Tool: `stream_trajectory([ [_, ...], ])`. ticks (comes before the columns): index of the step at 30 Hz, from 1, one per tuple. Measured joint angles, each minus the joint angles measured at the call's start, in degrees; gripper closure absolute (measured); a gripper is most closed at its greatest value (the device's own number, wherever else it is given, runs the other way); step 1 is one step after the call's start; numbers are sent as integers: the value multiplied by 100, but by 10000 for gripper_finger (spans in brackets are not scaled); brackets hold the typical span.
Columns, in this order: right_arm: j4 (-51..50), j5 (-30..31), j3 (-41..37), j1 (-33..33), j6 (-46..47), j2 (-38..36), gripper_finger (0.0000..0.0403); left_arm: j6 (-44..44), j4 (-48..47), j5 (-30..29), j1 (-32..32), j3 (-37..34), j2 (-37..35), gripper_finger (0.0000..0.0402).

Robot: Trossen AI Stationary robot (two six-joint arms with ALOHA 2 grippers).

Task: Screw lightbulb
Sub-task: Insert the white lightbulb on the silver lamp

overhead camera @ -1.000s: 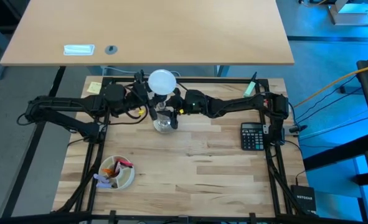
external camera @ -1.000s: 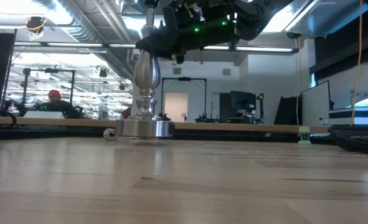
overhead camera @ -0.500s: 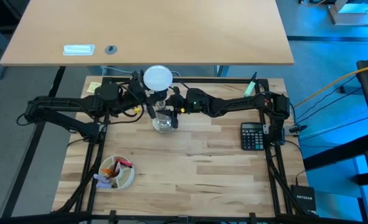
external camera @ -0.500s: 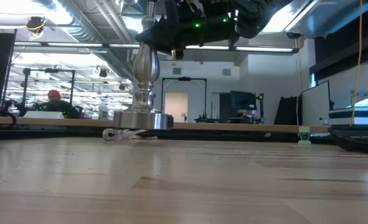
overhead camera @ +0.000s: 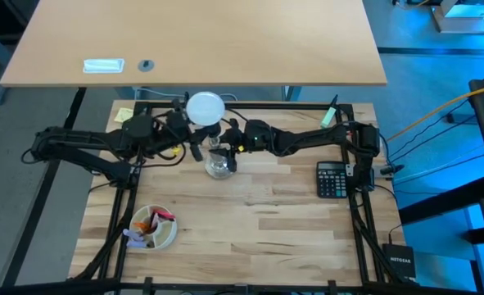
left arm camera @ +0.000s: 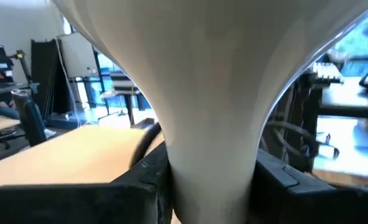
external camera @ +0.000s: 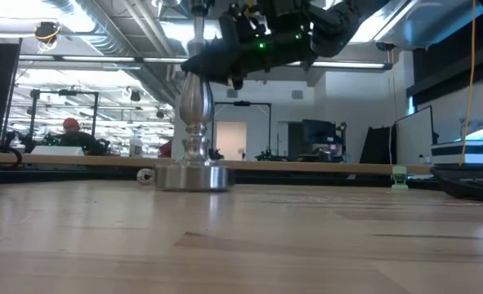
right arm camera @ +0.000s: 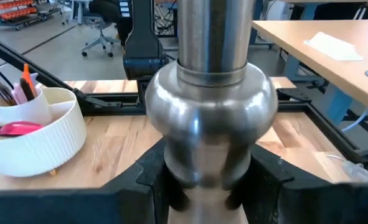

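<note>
The white matte lightbulb (overhead camera: 205, 108) stands dome up over the top of the shiny silver stand (external camera: 194, 122). The stand's round foot (external camera: 194, 175) rests flat on the wooden table, toward the far edge. Whether the bulb's base sits in the socket is hidden. My left gripper (overhead camera: 191, 138) comes from the table's left and is shut on the bulb (left arm camera: 212, 74). My right gripper (overhead camera: 228, 141) comes from the right and is shut on the stand's stem (right arm camera: 212, 106). My left gripper pinches the bulb's narrow neck (left arm camera: 212, 168), below the dome, between its two fingers (left arm camera: 147, 183). The fingers come level from the table's left. The bulb stands upright above them. My right gripper pinches the stand's stem just under its round bulge (right arm camera: 208, 165) between its two fingers (right arm camera: 151, 180). The fingers come about level from the table's right and lie across the stem. The stand is upright with its foot on the table.
A white bowl with pens (overhead camera: 153, 227) stands at the near left and shows in the right wrist view (right arm camera: 34, 134). A black calculator (overhead camera: 334, 179) lies at the right. A yellow note (overhead camera: 124, 115) lies at the far left corner. A second table (overhead camera: 192, 41) stands beyond.
The stand's foot rose off the table for a moment and tipped. It now sits flat again, a little nearer and to the right. The bulb and my left gripper have shifted slightly toward the table's left. Both grippers have stayed shut.
</note>
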Motion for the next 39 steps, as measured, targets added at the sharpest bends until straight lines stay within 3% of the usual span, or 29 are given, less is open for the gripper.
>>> stream_trajectory([
  [7, 135, 4, -165, 0, 143, 0, 263, -209, 624, -6, -120, -836, -545, 274],
  [14, 405, -2, -130, 0, 220, 263, 263, -277, 559, -3, -127, -868, -432, 274],
  [22, 470, -2, -122, 2, 263, 299, 263, -102, 1144, -12, -79, -857, -501, 274],
  [30, 390, -2, -34, 4, 277, 313, 263, -8, 1432, 51, 359, -857, -34, 273],
  [39, 408, -25, -34, 4, 278, 319, 263, -125, 1479, 67, 389, -936, 86, 273],
])
